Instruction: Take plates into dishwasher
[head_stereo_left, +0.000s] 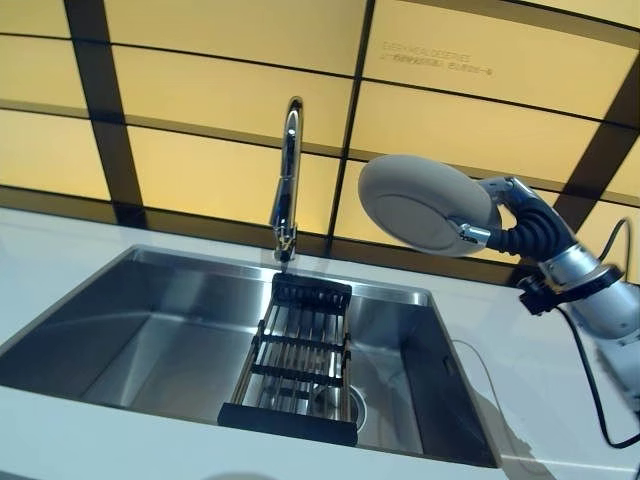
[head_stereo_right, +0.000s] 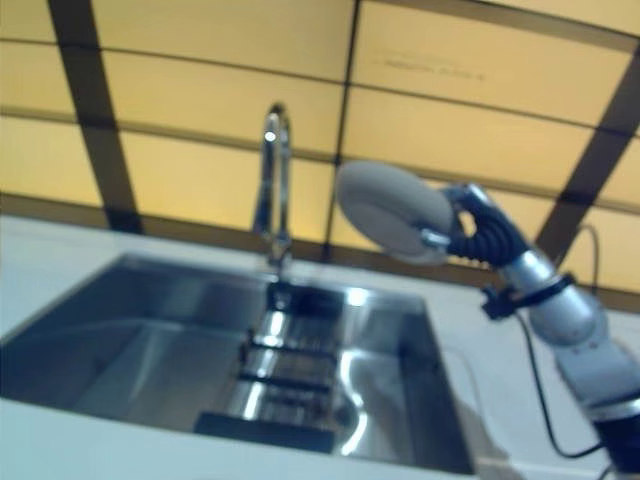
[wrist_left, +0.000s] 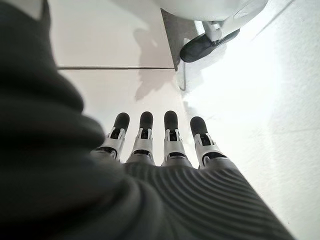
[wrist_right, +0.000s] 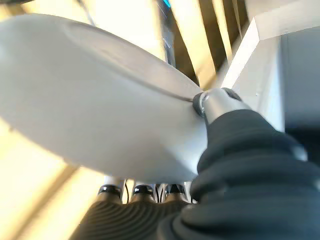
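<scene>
A white round plate (head_stereo_left: 425, 205) is held up in the air, tilted on edge, above the right end of the sink and in front of the yellow wall. My right hand (head_stereo_left: 515, 225) is shut on its rim from the right. In the right wrist view the thumb (wrist_right: 212, 102) presses on one face of the plate (wrist_right: 95, 105) and the fingers curl under the other. My left hand (wrist_left: 170, 135) shows only in the left wrist view, its fingers straight and holding nothing, over a white surface.
A steel sink (head_stereo_left: 150, 340) is set into the white counter (head_stereo_left: 540, 400) below. A black and steel drying rack (head_stereo_left: 295, 360) spans the sink from front to back. A tall chrome faucet (head_stereo_left: 287, 180) stands behind it, just left of the plate.
</scene>
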